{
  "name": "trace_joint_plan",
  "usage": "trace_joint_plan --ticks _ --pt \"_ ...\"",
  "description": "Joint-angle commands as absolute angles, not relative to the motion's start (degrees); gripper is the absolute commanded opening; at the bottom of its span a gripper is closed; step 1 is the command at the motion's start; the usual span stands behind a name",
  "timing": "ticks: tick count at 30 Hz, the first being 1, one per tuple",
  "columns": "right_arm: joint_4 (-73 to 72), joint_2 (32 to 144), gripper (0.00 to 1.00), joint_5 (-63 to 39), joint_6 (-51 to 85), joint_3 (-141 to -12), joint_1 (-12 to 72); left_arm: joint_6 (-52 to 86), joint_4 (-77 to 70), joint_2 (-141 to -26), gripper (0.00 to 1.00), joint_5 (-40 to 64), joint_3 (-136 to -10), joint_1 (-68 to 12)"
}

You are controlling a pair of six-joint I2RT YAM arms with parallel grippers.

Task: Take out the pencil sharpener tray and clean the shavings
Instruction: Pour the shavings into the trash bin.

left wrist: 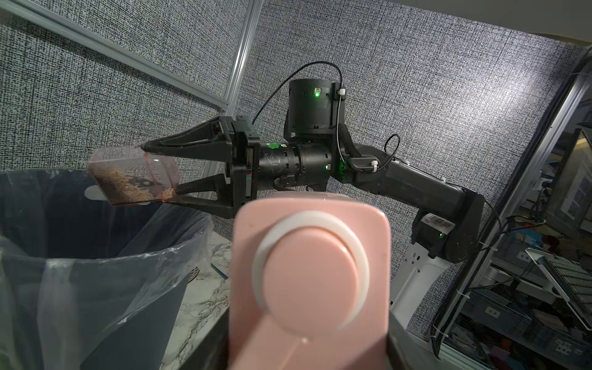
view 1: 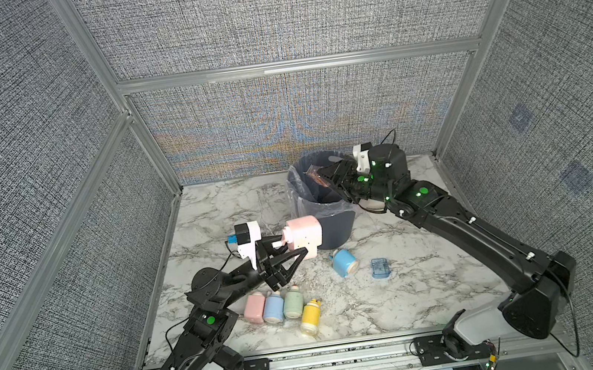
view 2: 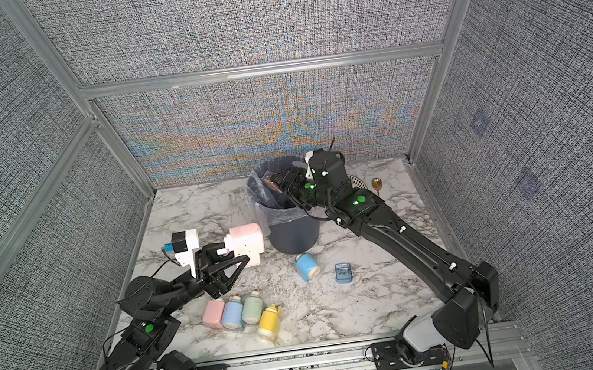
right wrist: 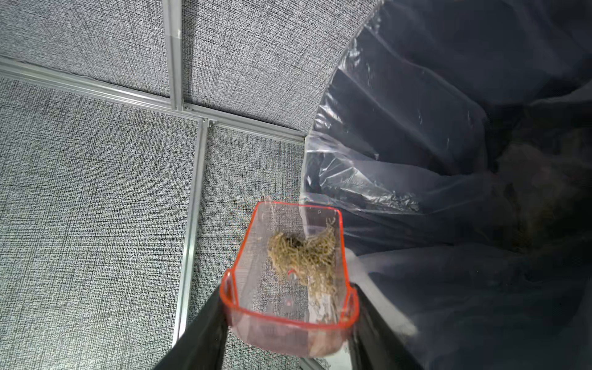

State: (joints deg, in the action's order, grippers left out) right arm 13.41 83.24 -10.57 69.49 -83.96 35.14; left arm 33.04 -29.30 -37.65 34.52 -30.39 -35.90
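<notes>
Tray (right wrist: 282,298) out, clamped in my right hand (left wrist: 158,174) over the bin (view 1: 325,225), shavings (right wrist: 304,253) not yet emptied; my left hand (view 1: 295,247) grips the sharpener (view 1: 303,233).

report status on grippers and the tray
Left gripper shut on pink sharpener. Right gripper shut on tray, tipped over bin. Shavings clumped inside, not yet dumped. Nothing seen blocking the bin mouth.

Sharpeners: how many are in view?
6. Large pink sharpener in the left gripper; blue sharpener lying beside the bin; pink, blue, green and yellow ones in a row beside the left arm, which may hide more.
</notes>
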Motion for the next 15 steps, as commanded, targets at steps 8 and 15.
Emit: trace_joint_plan --ticks 8,15 --pt "6.7 82.4 0.0 -11.9 88.5 -79.5 36.0 34.2 -31.6 -33.8 0.16 33.7 -27.6 -35.9" --pt "8.0 82.3 0.0 -11.7 99.9 -78.8 36.1 34.4 -31.2 -33.2 0.16 33.8 -27.3 -35.9"
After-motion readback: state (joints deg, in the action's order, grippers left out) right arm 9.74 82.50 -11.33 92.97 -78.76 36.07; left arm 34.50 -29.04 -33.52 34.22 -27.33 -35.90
